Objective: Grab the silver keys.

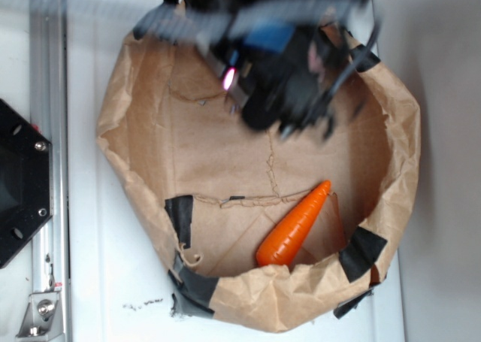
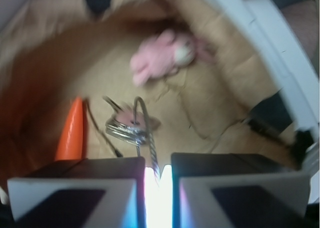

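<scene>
1. We see our gripper point(image 2: 159, 180) nearly shut in the wrist view, its two pads pressed toward each other with only a narrow bright slit between them. A thin twisted wire runs down into that slit, so we judge the jaws to be pinching it.

2. The silver keys point(image 2: 127, 128) hang just beyond the pads, bunched on their wire rings, and they appear lifted clear of the paper. The picture is blurred, so we cannot be sure they have left the floor entirely.

3. Holding by the wire instead of the flat blades makes sense to us: the loop gives the pads something to close around.

4. The orange carrot point(image 1: 294, 225) lies on the floor of the brown paper bag point(image 1: 135, 79), toward its near right side in the exterior view. In the wrist view its tip sits just left of the keys, apart from them.

5. A pink plush toy point(image 2: 160, 55) rests farther off on the paper, well apart from the gripper.

6. In the exterior view the arm hides the keys at the far side of the bag.

7. We judge the grasp made; the remaining risk is the thin wire slipping out.
</scene>
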`<state>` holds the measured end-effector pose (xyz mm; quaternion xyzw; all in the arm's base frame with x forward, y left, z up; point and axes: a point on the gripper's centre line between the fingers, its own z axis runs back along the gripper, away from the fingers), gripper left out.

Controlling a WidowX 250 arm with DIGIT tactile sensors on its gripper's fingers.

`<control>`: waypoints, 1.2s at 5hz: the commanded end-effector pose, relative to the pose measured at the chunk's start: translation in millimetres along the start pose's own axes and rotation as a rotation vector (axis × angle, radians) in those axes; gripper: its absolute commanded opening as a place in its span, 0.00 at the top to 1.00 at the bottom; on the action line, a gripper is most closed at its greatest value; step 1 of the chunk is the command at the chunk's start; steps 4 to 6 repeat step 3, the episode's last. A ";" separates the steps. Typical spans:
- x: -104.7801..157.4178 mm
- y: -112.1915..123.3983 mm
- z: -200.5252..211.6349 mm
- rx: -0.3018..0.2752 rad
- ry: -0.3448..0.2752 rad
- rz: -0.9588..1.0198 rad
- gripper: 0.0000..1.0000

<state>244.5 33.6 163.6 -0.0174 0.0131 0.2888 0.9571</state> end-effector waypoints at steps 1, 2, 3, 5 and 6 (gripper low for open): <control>2.3 -12.5 7.5 0.065 -0.084 -0.085 1.00; 3.3 -16.2 5.0 0.057 -0.106 -0.072 1.00; 2.9 -20.1 -0.6 0.076 -0.124 -0.067 1.00; 2.9 -20.1 -0.6 0.076 -0.124 -0.067 1.00; 2.9 -20.1 -0.6 0.076 -0.124 -0.067 1.00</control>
